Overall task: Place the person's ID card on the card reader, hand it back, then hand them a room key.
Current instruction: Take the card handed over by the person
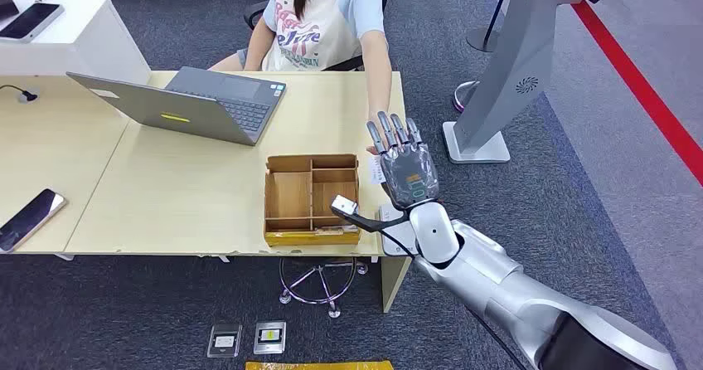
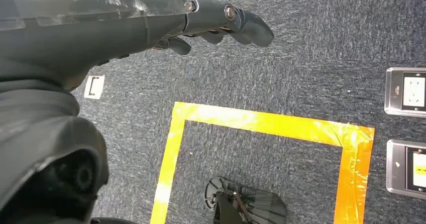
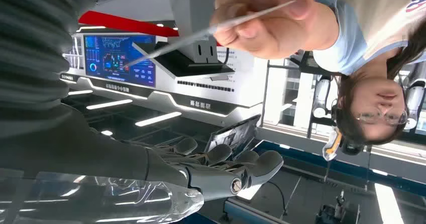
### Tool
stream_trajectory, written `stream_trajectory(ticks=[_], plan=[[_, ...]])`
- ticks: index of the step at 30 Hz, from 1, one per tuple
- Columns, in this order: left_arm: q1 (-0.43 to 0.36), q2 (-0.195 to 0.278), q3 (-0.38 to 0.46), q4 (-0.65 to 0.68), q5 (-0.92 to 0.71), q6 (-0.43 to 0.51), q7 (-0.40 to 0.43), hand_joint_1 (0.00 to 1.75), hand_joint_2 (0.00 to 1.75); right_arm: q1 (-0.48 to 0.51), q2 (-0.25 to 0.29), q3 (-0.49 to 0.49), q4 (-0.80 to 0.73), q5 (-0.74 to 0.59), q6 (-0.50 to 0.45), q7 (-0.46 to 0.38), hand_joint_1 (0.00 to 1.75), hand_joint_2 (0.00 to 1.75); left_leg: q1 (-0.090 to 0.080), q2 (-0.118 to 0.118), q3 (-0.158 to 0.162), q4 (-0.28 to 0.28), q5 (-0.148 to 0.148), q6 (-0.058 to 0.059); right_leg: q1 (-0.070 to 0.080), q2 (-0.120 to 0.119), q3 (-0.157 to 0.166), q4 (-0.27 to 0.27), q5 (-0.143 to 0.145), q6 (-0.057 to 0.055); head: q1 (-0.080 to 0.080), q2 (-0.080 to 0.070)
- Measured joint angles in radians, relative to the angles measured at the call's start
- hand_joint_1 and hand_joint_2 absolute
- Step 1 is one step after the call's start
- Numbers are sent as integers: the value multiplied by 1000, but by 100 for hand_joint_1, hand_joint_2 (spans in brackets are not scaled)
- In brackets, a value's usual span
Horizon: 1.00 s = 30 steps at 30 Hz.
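Left robot hand: the left robot hand [image 2: 221, 25] hangs over the dark carpet, fingers open and extended and holding nothing; in the left wrist view it sits at the top of the frame, above a yellow tape outline [image 2: 261, 126] on the floor.

Floor sockets: two metal floor outlets [image 1: 249, 338] lie at the lower centre of the head view, in front of the bench.

Right robot hand: the right robot hand [image 1: 406, 158] is stretched out at centre right of the head view, over the right end of the bench [image 1: 182, 196], fingers spread and straight, nothing in them.

Organiser: a brown cardboard tray with compartments [image 1: 312, 200] sits just left of that arm. Whether room keys lie in it, I cannot tell.

ID card: in the right wrist view the person's hand [image 3: 261, 18], at the top of the frame, pinches a thin card [image 3: 211, 30] seen edge-on, held out toward the robot hand's fingers [image 3: 226, 161] but apart from them.

Card reader: a small pale item lies under the right robot hand on the bench; I cannot say whether it is the reader.

Farther back: an open laptop [image 1: 195, 104] stands at the upper left of the bench, with the seated person [image 1: 319, 21] beyond it.

Progress: by my judgement the task is at its very start. The card is not yet taken; reading it, returning it and giving a room key are all left.
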<state>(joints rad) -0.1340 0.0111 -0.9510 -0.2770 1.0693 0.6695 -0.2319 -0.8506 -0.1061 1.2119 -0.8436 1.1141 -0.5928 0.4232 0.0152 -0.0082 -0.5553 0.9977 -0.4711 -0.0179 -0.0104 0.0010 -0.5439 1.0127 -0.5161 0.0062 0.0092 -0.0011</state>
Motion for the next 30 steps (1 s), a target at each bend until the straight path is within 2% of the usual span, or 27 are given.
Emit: stream_trajectory(ticks=[14,18,20,30], plan=[[0,0,0,0,5,0,1,0,0,0,2,0,5,-3,0,-10,0,175,0,0,0,0,0,0,0,0,0,0,0,0,0,0],[0,0,4,0,10,0,1,0,0,0,7,0,9,-13,0,-17,168,175,0,0,0,0,0,0,0,0,0,0,0,0,0,0],[0,0,6,0,10,0,1,0,0,0,10,0,12,-25,1,-21,175,175,0,0,0,0,0,0,0,0,0,0,0,0,0,0],[1,0,7,0,10,0,1,0,0,0,17,0,22,-64,-2,-30,175,175,0,0,0,0,0,0,0,0,0,0,0,0,0,0]])
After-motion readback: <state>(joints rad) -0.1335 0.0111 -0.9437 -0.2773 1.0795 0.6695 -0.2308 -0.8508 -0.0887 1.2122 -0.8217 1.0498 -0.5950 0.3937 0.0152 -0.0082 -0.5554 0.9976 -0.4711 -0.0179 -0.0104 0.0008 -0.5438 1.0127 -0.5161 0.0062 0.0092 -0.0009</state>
